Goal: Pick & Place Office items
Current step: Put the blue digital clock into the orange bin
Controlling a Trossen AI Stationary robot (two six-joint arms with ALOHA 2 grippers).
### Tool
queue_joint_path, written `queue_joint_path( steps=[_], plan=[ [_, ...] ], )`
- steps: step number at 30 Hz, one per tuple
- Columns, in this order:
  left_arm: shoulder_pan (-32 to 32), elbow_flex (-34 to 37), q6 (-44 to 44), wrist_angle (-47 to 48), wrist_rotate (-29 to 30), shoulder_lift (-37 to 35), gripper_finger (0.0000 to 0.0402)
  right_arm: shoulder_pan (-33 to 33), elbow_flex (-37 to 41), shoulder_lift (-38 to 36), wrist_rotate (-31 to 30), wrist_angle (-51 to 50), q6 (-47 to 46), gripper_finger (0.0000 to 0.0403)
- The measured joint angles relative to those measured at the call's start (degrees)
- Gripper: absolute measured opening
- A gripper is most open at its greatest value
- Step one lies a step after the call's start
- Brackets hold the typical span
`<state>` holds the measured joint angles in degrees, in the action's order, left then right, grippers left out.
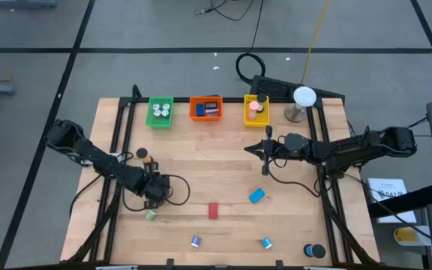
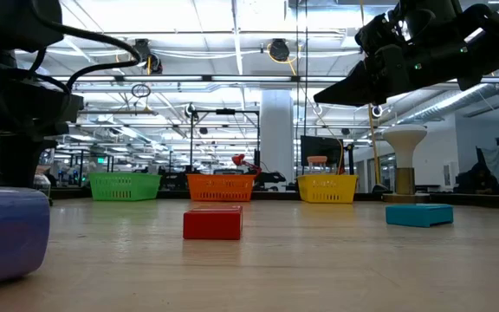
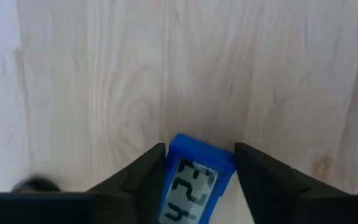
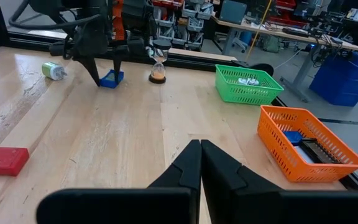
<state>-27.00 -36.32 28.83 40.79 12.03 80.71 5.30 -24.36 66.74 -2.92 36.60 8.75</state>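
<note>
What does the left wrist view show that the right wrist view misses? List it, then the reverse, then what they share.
Only the left wrist view: the digits on the display face of the blue piece, seen close up.

Only the right wrist view: the green tray, the orange tray, the red block, the hourglass, the green roll, and the shut right hand.

Both: the blue piece, the left hand down at it, and the wooden table.
</note>
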Motion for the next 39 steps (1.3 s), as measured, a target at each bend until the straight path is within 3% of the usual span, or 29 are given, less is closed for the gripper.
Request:
queue_joint_path(
  steps=[3,8,18,24,30,39],
  plan=[
    [2.0,-0.1,-1.4,-2.3,0.0,0.0,0.0154,0.0,0.0,0.0,0.0,0.0,0.1,0.0004],
    [6.3,-0.8,-4.5,-4.6,-0.4,0.0,0.0150,0.0,0.0,0.0,0.0,0.0,0.1,0.0004],
    [22.8,-1.4,-13.0,-30.6,-0.4,0.1,0.0159,0.0,0.0,0.0,0.0,0.0,-0.5,0.0004],
    [33.5,-1.5,-18.3,-39.5,-2.3,2.8,0.0160,0.0,0.0,0.0,0.0,-0.1,-0.5,0.0004],
    [40.8,-2.1,-18.7,-42.5,-6.0,8.5,0.0165,0.0,0.0,0.0,0.0,-0.5,-0.6,0.0004],
    [43.8,-6.0,-25.0,-41.8,-6.0,11.7,0.0201,0.0,0.0,0.0,0.0,-1.4,-2.7,0.0004]
  ],
)
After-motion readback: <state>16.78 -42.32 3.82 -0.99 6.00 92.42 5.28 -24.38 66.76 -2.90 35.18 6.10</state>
